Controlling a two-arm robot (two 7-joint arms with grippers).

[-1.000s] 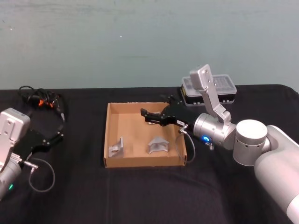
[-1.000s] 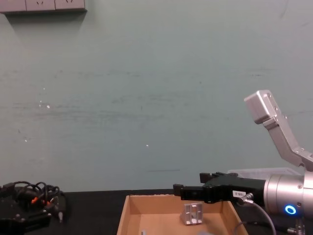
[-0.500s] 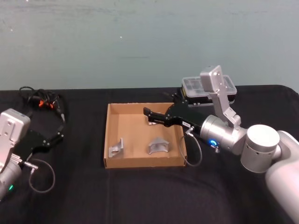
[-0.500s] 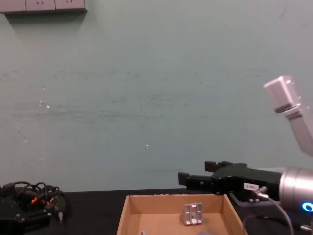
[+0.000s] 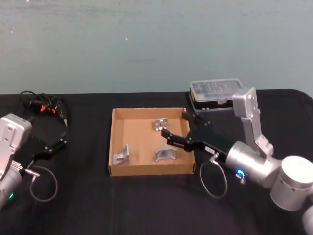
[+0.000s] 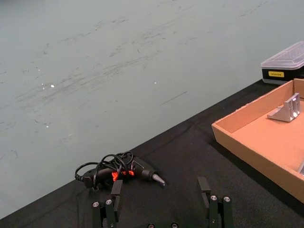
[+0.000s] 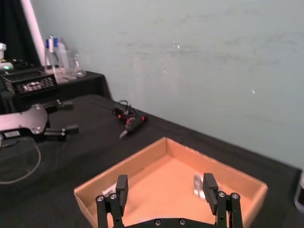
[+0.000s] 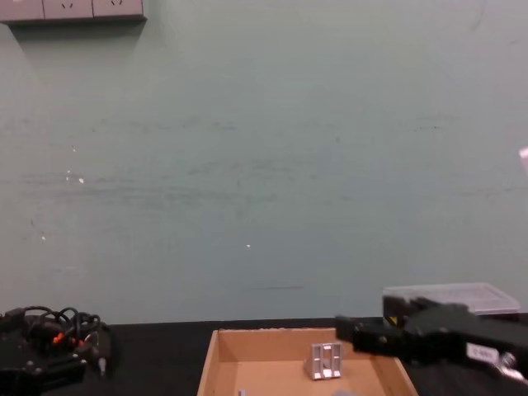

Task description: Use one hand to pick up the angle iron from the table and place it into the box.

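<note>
The brown cardboard box (image 5: 115, 147) sits mid-table. Three silver angle irons lie inside: one at the back (image 5: 160, 123), one front left (image 5: 122, 154), one front middle (image 5: 165, 152). My right gripper (image 5: 175, 125) hovers over the box's right wall, open and empty, just right of the back angle iron. In the right wrist view its fingers (image 7: 121, 187) spread above the box (image 7: 118, 178), with the angle iron (image 7: 197, 185) beyond them. The chest view shows that angle iron (image 8: 326, 360) upright in the box (image 8: 216, 355) and the right gripper (image 8: 346, 332) beside it. My left gripper (image 5: 57, 142) rests open at the table's left.
A black organizer case with a clear lid (image 5: 216, 93) stands behind the box to the right. A tangle of black cable with a small tool (image 5: 43, 105) lies at the back left, also seen as the tool (image 6: 121, 171) in the left wrist view. The table (image 5: 146, 205) is matte black.
My right gripper has drawn back from over the box's rear toward its right front wall, uncovering the back angle iron, which has stayed put. The left arm has not moved.
</note>
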